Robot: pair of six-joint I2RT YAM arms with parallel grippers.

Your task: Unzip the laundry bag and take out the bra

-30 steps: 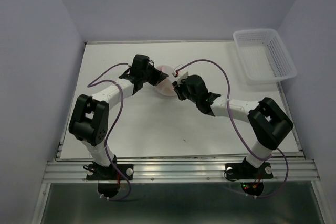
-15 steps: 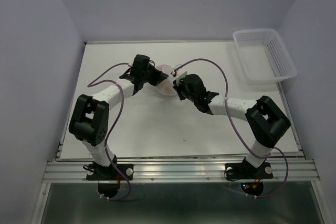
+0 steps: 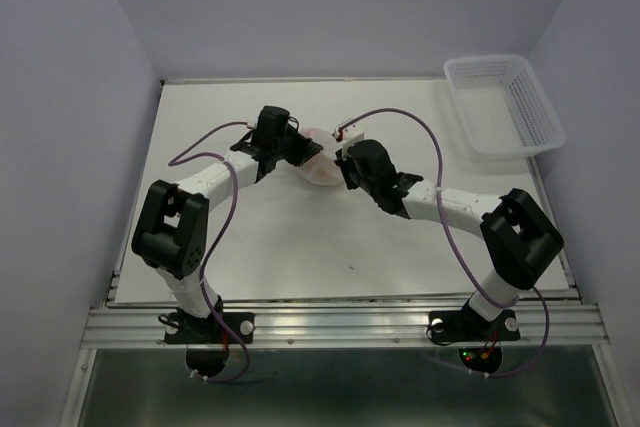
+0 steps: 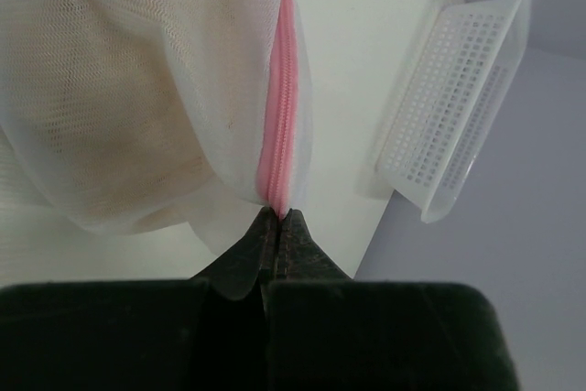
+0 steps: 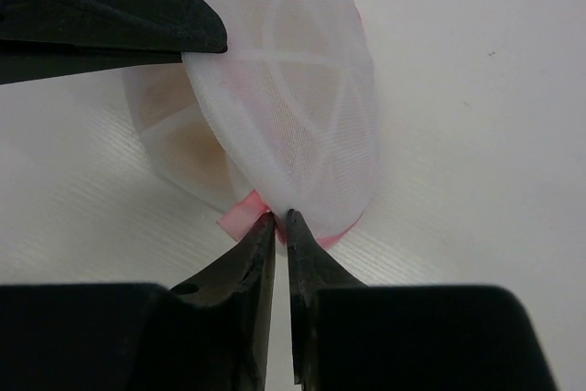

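The laundry bag (image 3: 320, 157) is a round white mesh pouch with a pink zipper rim (image 4: 279, 116), held between the two grippers in the middle of the table. My left gripper (image 4: 276, 217) is shut on the pink rim at the bag's edge. My right gripper (image 5: 281, 218) is shut on the opposite edge, where a pink tab (image 5: 238, 217) sticks out beside its fingertips. The tan bra (image 4: 137, 135) shows through the mesh inside the bag. In the top view the left gripper (image 3: 300, 150) and right gripper (image 3: 337, 164) meet at the bag.
A rectangular white plastic basket (image 3: 505, 102) stands at the table's back right corner, also seen as the basket (image 4: 458, 107) in the left wrist view. The left gripper's fingers (image 5: 110, 6) cross the top left of the right wrist view.
The right gripper has closed on the bag's pink edge and shifted slightly right and back. The left gripper stayed shut on the rim, and the bag moved a little with them.
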